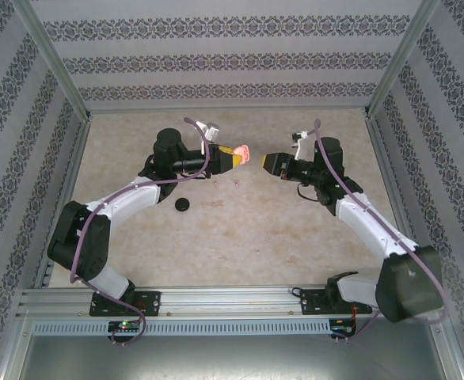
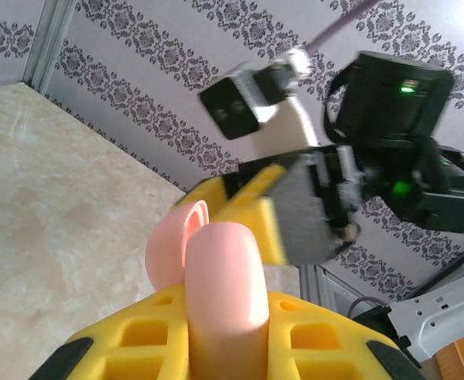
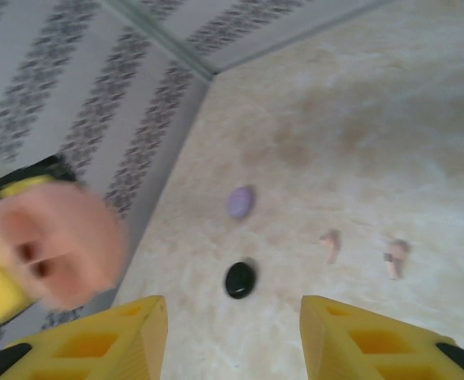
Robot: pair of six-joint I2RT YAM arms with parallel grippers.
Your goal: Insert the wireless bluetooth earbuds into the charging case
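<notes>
The left gripper at 6 o'clock clamps a pink case, lid open; the right gripper hangs toward 2 o'clock.

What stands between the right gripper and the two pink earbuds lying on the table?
Nothing visible. Bare table separates the open right gripper from the pink earbuds; the black case lies aside.

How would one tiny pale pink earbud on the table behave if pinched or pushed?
The pale pink stemmed earbud looks tiny: probably light, and it might slip from the broad yellow fingers of the right gripper. Its stem might make it pivot when pushed.
</notes>
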